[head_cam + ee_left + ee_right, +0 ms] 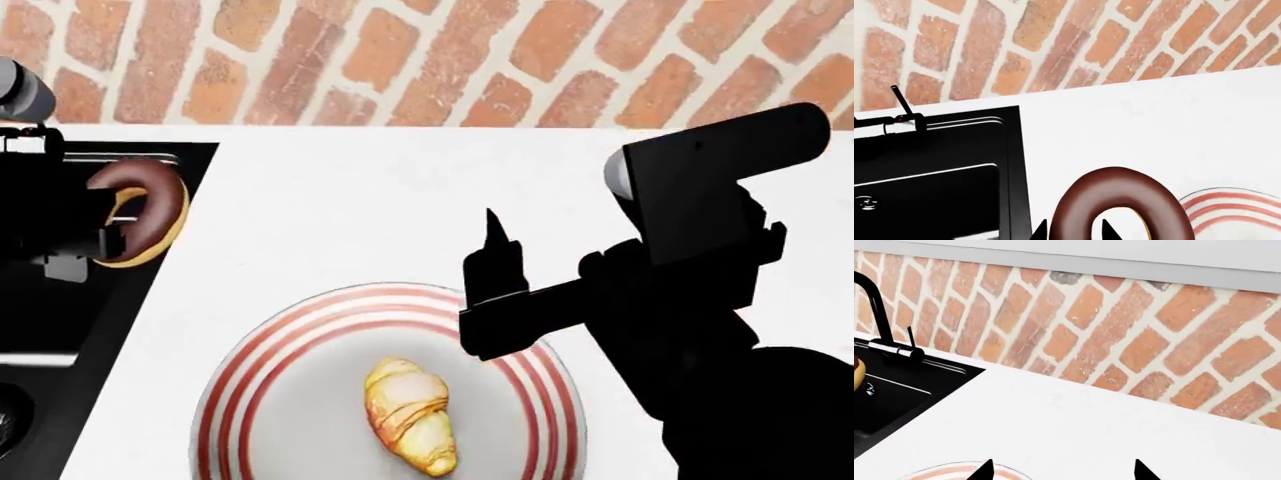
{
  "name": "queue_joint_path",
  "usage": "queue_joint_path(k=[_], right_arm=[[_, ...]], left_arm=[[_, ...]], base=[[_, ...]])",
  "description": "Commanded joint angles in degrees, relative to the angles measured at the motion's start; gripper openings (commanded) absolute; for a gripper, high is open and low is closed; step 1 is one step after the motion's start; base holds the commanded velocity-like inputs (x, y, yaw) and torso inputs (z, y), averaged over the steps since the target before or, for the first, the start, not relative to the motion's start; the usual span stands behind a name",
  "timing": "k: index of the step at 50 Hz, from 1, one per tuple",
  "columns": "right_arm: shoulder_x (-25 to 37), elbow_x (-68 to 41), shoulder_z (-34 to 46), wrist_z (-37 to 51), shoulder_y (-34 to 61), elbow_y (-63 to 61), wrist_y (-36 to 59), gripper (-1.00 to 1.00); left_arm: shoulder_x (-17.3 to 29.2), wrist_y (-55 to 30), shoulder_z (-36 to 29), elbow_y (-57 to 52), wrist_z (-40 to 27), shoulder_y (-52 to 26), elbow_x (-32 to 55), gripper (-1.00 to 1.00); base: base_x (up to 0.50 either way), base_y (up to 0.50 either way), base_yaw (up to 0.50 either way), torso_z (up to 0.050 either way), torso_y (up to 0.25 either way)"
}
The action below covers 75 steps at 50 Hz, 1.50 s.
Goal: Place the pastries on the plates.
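Left end effector [1071, 231] pinches doughnut [138, 211] by rim, carried over black sink [54, 330] edge, striped plate [254, 370] off to its side. Risk: thin rim grip slips, doughnut drops into sink. Doughnut stands on edge, hole facing sideways. Croissant [411, 415] lies on plate, long axis pointing away toward brick wall [441, 55]. Right end effector [1062, 471] spread, empty, above plate rim on white worktop [374, 200].

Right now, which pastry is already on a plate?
The croissant, lying on the red-ringed plate. The doughnut is held in the left gripper by the sink.
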<state>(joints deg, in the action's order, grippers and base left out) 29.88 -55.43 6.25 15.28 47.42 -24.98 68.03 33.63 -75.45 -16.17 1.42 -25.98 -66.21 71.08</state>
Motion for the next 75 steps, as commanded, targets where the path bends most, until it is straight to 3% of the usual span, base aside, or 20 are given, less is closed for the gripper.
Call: queue_joint_path(k=[1,6,10,33,75], right_arm=[[0.17,-0.24,0.08,0.29,-0.63,0.46,-0.16,1.00],[0.41,0.26,0.61,-0.35,-0.19,1.20,-0.72,1.00],[0.45,-0.01,0.48,-0.17,-0.41,0.96,-0.72,1.00],[1.23,-0.15,1.27,-0.42,-1.26,0.39,-1.45,1.00],[1.89,0.79,3.33,-1.64,-1.43,1.02,-3.67,1.00]], left_arm=[[-0.48,0.25,-0.22,0.34,-0.60,-0.65,0.46,-1.00],[-2.83,1.84,-2.64,2.98,0.38,-2.15,-2.15,-1.00],[0.84,-0.02,0.30,-0.93,-0.62,0.30,1.77,-1.00],[0.09,1.15,-1.12,0.18,-0.59,-0.36,1.07,-1.00],[1.48,2.05,-1.23,-1.00,-1.09,0.88,2.77,-1.00]], base=[[-0.44,0.00,0.00,0.000,0.000],[-0.44,0.00,0.00,0.000,0.000],[-0.44,0.00,0.00,0.000,0.000],[-0.39,0.01,0.00,0.000,0.000],[0.00,0.26,0.00,0.000,0.000]])
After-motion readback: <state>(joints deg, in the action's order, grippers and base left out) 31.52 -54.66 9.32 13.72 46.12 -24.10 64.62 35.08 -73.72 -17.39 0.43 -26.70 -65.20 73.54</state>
